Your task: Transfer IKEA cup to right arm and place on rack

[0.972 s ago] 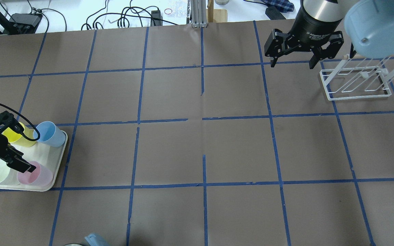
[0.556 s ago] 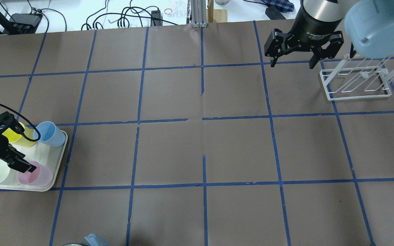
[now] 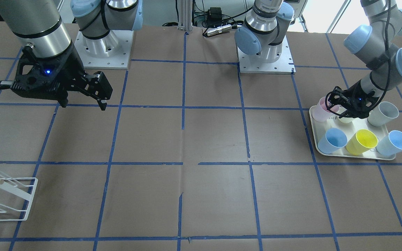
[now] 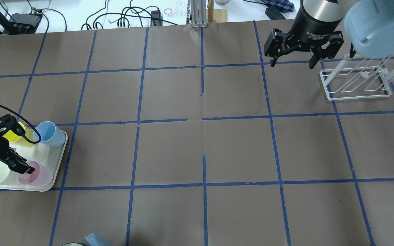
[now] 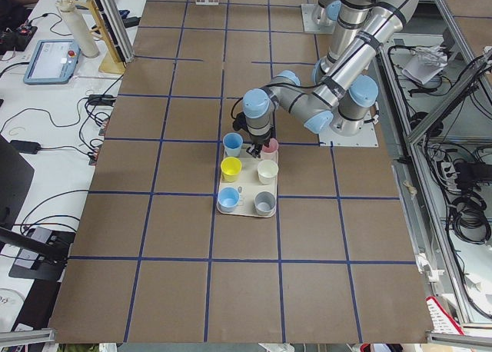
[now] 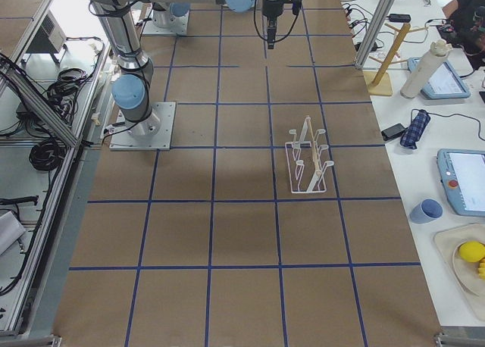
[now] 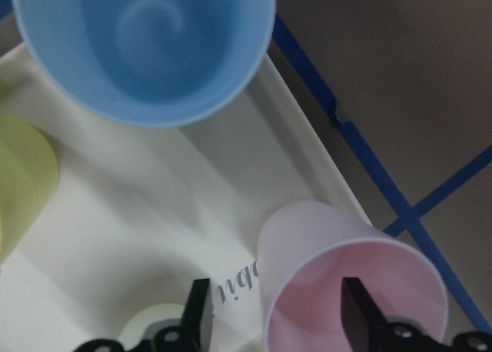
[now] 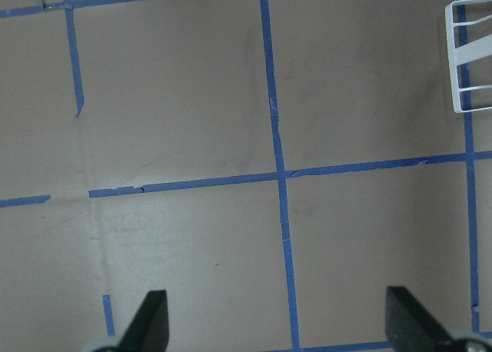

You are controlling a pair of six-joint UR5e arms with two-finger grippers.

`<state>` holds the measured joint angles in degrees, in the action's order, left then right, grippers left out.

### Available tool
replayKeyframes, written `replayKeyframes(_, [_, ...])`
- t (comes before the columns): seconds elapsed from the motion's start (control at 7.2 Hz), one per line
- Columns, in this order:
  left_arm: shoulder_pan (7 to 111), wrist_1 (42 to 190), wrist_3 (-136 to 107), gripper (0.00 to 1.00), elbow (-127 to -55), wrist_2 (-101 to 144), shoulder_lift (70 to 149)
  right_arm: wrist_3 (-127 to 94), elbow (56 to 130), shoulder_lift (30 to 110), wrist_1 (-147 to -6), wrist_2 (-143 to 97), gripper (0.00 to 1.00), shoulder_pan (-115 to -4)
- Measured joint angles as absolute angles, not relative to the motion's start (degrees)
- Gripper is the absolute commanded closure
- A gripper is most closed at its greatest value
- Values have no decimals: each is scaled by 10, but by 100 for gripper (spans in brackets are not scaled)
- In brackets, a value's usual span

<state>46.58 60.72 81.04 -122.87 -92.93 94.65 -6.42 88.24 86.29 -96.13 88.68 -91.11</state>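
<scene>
Left gripper [image 7: 274, 306] creeps toward 7 o'clock, overhead; jaws spread, straddling IKEA cup [image 7: 338, 244] wall, no grip yet. Right gripper [image 4: 292, 65] gapes empty. Grasp looks imminent.

Tray [image 3: 356, 156]: cream, rectangular, flat on the table near one end.
Table [image 3: 201, 139]: brown paper under the tray, ruled into squares with blue tape.
Light blue cups [image 3: 333, 140]: two, upright, at both ends of one long side of the tray.
Yellow cup [image 3: 361, 141]: in the tray, between the blue ones.
Cream cup [image 5: 267, 171]: middle of the tray's other long side.
Grey cup [image 3: 382, 113]: tray corner beside the cream one.
Cables [image 4: 128, 17]: black, off the paper, well apart from the tray.
</scene>
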Motion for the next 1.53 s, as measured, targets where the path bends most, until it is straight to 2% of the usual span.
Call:
replayKeyframes(0.69, [467,618,785,100,-1216,-939,927,-64,882,862,-962,887,0,-911])
replayKeyframes(0.97, [470,716,770,100,-1160,-931,901,-64,882,863,-961,886,0,-911])
replayKeyframes(1.25, [489,882,697,100,-1080,-851,880,-64,882,864,-959,883,0,-908])
replayKeyframes(1.53, [537,976,614,100,-1054,-742,865,-63,882,863,-955,869,0,-903])
